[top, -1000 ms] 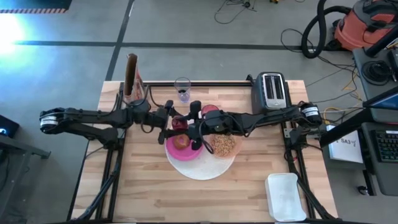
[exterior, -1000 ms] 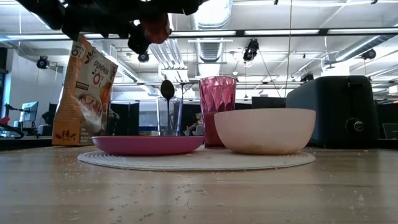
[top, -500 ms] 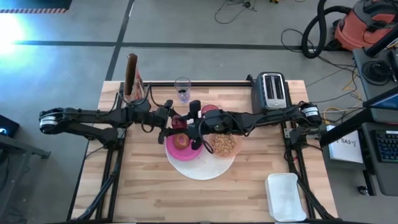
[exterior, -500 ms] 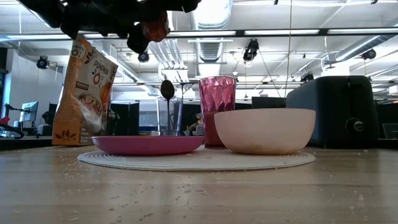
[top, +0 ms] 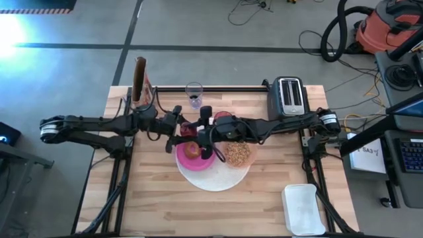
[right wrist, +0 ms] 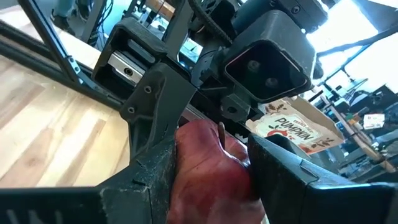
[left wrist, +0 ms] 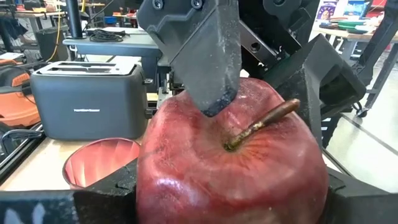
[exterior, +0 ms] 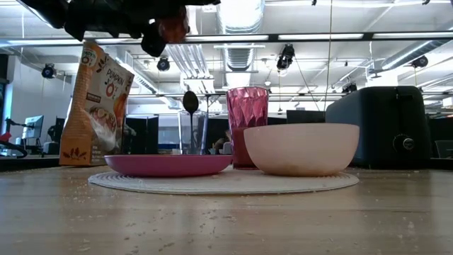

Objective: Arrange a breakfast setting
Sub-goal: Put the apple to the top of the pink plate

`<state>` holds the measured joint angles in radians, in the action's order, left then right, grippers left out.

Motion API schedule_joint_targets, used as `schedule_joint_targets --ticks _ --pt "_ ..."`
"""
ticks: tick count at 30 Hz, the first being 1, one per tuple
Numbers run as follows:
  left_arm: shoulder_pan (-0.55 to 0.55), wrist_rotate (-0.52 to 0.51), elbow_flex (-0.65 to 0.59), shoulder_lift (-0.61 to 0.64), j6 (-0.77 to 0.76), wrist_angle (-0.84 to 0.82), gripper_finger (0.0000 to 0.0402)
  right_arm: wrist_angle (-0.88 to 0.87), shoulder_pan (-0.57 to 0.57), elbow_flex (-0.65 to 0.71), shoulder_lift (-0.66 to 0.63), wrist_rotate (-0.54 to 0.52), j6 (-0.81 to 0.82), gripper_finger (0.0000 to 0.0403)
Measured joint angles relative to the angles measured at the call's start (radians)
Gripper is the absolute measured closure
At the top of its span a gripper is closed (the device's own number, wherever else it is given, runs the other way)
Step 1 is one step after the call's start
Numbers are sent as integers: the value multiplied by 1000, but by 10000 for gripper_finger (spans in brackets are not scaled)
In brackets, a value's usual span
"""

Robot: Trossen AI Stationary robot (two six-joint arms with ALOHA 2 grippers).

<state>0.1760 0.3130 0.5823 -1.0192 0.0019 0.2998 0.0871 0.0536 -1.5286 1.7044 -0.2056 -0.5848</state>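
The left wrist view fills with a small dark-red fruit (left wrist: 230, 168), a glossy apple with its stem up, resting between the left gripper (top: 176, 129)'s own lower fingers while a grey finger (left wrist: 202, 53) of the other arm presses on it from the opposite side; the high view reduces this to a red speck between two meeting arms. The right wrist view shows the right gripper (top: 205, 132) with its fingers also set against the apple's sides, so both grippers are clamped on it, held in the air. Directly under them lie the magenta plate (top: 198, 160) with the round toasted bread (top: 192, 150) and the big white round disc (top: 215, 180). Beside the grippers, the translucent pink bowl (exterior: 301, 149) and pink tumbler (exterior: 247, 106) stand level on the light wooden table (top: 165, 198). Beyond are a black toaster (top: 289, 96) and an orange cereal bag (exterior: 94, 103); the table's near half lies open.
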Motion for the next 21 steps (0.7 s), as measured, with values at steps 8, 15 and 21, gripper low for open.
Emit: schedule_joint_targets --ticks 8,15,21 --pt "8 -42 -8 26 32 -58 175 19 0 -45 3 -9 186 211" --pt "9 -80 -8 32 35 -78 176 0 0 -83 -6 -3 401 209" --pt "9 -100 -9 33 41 -81 177 6 6 -102 -23 -6 475 207"
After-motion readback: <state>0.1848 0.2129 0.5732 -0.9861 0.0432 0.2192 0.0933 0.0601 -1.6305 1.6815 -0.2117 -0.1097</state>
